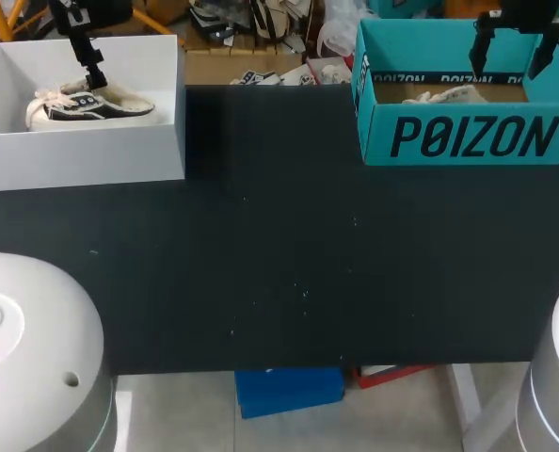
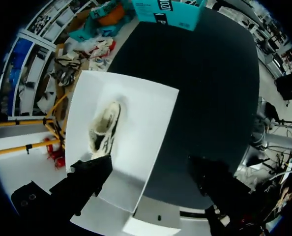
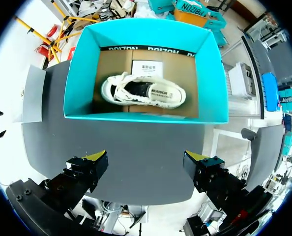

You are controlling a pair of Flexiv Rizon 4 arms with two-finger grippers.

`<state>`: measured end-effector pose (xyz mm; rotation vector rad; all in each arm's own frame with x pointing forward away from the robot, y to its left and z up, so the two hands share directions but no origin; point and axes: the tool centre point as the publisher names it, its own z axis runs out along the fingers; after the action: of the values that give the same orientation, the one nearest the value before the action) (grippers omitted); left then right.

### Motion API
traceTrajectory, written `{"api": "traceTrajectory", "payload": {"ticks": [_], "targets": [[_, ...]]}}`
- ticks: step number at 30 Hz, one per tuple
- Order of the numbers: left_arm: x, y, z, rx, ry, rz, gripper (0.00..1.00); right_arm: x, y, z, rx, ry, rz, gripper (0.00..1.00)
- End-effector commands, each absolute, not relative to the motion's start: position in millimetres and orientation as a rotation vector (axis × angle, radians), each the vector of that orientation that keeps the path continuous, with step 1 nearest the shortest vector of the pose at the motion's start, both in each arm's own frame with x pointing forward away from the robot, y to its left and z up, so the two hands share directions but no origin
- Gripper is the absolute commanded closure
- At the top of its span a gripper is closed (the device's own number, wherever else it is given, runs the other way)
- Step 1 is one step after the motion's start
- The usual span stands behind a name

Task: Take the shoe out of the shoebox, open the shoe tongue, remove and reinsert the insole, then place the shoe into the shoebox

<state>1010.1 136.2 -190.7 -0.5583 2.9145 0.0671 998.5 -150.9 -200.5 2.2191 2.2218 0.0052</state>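
Observation:
A white shoebox [image 1: 91, 155] stands at the table's far left corner with a cream and dark sneaker [image 1: 91, 105] lying in it. My left gripper [image 1: 93, 80] hangs high above that shoe. In the left wrist view the gripper [image 2: 151, 179] is open above the white shoebox [image 2: 82, 108], with the sneaker [image 2: 105, 129] ahead of its left finger. A teal shoebox [image 1: 468, 137] stands at the far right with a second pale sneaker [image 1: 444, 94] inside. My right gripper [image 1: 513, 56] is open over it. In the right wrist view the gripper [image 3: 146, 162] holds nothing, and the sneaker [image 3: 143, 91] lies on brown card in the teal shoebox [image 3: 82, 69].
The black tabletop [image 1: 279, 264] stretches between the two boxes and toward its near edge. The boxes stand apart, one at each far corner. The bases of both arms fill the near corners of the head view.

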Motion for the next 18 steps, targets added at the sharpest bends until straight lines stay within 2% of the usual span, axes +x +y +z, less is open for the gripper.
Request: {"api": "traceTrajectory", "payload": {"ticks": [1,4,6,8,9,11,13,16,18], "targets": [[1023,150,-200,-0.061,3.078,0.085,0.0,999,-151,-200,2.22,2.222,0.004,0.0],[1039,170,-207,-0.058,3.113,0.081,0.02,999,-151,-200,2.22,2.222,0.004,0.0],[1045,177,-209,-0.074,3.128,0.056,0.28,999,-151,-200,2.22,2.222,0.004,0.0],[1053,184,-214,-0.059,3.134,0.103,0.18,999,-151,-200,2.22,2.222,0.004,0.0],[1057,187,-218,-0.071,3.146,0.073,0.18,999,-151,-200,2.22,2.222,0.004,0.0],[1063,192,-227,-0.065,3.17,0.083,0.25,999,-151,-200,2.22,2.222,0.004,0.0],[1070,198,-238,-0.085,3.186,0.083,0.28,999,-151,-200,2.22,2.222,0.004,0.0],[1081,205,-252,-0.091,3.19,0.126,0.22,999,-151,-200,2.22,2.222,0.004,0.0],[1091,210,-260,-0.094,3.184,0.134,0.23,999,-151,-200,2.22,2.222,0.004,0.0]]}}
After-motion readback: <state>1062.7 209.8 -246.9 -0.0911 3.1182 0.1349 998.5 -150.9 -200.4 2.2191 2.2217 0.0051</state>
